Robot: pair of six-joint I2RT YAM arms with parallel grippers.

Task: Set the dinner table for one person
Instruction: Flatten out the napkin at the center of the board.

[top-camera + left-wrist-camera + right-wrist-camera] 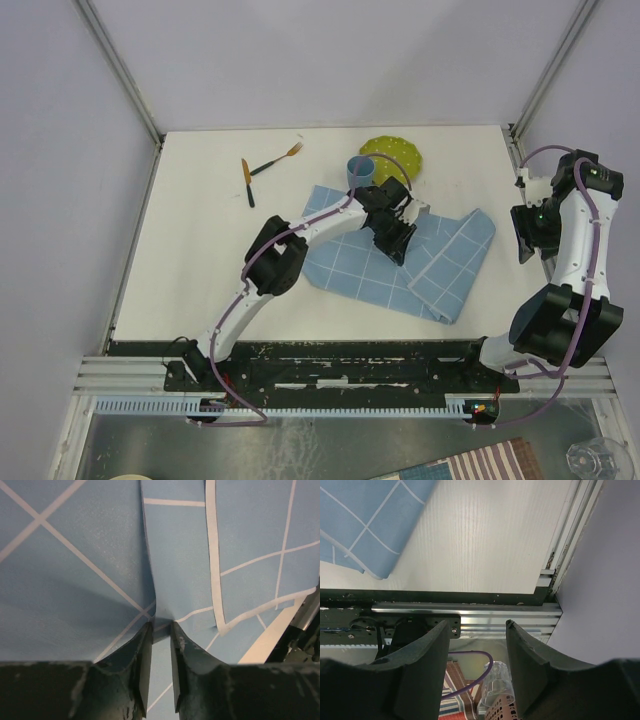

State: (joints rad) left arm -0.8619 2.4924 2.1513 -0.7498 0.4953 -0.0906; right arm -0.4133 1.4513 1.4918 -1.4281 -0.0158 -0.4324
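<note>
The dinner table is a large white top. A light-blue cloth with a white grid lies rumpled at its middle, with its right part folded over. My left gripper is down on the cloth. In the left wrist view, the left gripper is nearly closed, pinching a raised fold of the cloth. My right gripper hangs near the table's right edge. In the right wrist view, the right gripper is open and empty, with a corner of the cloth to its left.
A green dotted plate and a blue cup stand behind the cloth. A knife and a fork lie at the back left. A metal frame borders the table's near edge, and a clear glass lies below it.
</note>
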